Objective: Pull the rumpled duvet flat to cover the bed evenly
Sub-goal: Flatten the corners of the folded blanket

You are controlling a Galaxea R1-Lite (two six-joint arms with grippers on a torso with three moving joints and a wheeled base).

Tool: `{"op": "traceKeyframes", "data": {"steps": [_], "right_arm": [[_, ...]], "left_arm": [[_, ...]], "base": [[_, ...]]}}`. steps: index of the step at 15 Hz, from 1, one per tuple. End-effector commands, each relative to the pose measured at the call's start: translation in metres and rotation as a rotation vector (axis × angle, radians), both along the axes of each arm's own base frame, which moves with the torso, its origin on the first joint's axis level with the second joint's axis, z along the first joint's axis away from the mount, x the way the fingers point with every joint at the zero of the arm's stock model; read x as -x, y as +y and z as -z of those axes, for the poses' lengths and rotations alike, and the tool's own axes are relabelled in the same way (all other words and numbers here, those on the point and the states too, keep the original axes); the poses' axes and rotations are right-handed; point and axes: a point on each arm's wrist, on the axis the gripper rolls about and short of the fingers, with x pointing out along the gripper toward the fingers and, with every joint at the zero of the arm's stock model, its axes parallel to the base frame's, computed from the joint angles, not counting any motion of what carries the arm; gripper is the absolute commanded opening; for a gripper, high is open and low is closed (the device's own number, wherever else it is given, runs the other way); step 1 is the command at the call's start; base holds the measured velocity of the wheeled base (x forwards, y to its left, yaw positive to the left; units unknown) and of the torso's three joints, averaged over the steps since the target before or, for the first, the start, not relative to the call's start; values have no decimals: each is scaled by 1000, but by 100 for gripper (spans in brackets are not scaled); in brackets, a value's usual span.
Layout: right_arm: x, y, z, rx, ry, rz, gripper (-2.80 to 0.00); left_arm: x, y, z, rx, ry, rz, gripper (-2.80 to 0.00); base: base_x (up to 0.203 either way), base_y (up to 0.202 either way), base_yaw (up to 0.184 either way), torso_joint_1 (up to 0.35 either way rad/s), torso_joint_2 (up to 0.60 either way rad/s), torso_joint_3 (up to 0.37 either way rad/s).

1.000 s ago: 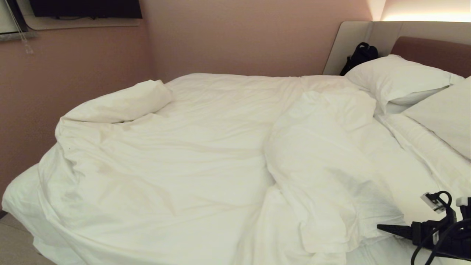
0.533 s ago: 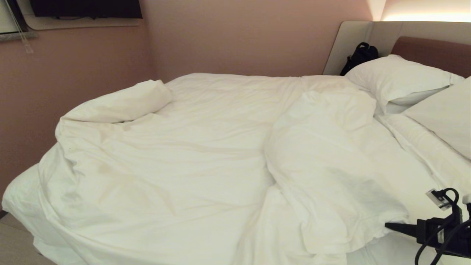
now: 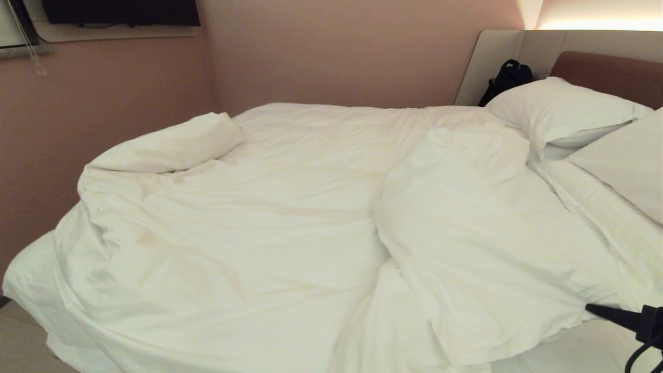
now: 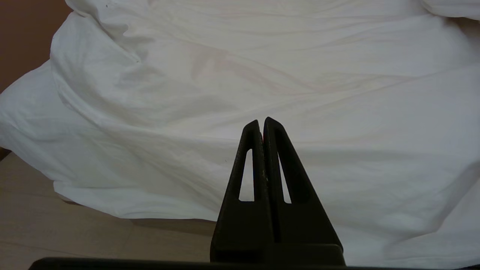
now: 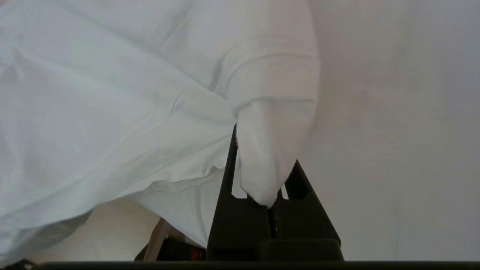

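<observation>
The puffy white duvet point(image 3: 269, 223) lies rumpled over the bed point(image 3: 570, 352), bunched at the far left and folded into a thick flap right of the middle. At the lower right edge of the head view my right gripper point(image 3: 591, 309) is shut on that flap's near corner. In the right wrist view the duvet's corner point(image 5: 270, 123) hangs pinched in the right gripper point(image 5: 264, 157), over the bare mattress sheet point(image 5: 393, 131). My left gripper point(image 4: 261, 122) is shut with nothing in it, hovering beside the duvet's point(image 4: 262, 67) hanging edge.
Two white pillows point(image 3: 559, 111) point(image 3: 627, 160) lean at the headboard point(image 3: 606, 67), with a black bag point(image 3: 507, 77) behind them. A pink wall point(image 3: 103, 103) runs along the bed's far side. Beige floor point(image 4: 75, 232) shows below the duvet's draped edge.
My right gripper has shut on the duvet's corner and moved toward the head view's right edge. The folded flap has spread out to the right with it. The left arm has not moved.
</observation>
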Motion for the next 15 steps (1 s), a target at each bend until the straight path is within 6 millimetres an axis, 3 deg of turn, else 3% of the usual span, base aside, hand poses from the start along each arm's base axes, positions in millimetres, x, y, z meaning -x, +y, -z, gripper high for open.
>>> {"op": "traceKeyframes", "data": {"steps": [1,4,9,12,15], "right_arm": [[15,0,-24,17,-66,68,-280],[37,9,-61,-18,-145,175,-280],[86,48,-117,-53,-223,325,-280],[111,71,-132,-46,-152,504,-280],[132,93,-133,-19,-138,585,-280]], "left_arm": [[0,0,0,-1,0,0,-280],[0,0,0,0,1,0,-280],[0,0,0,-1,-1,0,-280],[0,0,0,-1,0,0,-280],[0,0,0,-1,-1,0,-280]], "base": [[0,0,0,0,0,0],[0,0,0,0,0,0],[0,0,0,0,0,0],[0,0,0,0,0,0],[0,0,0,0,0,0]]}}
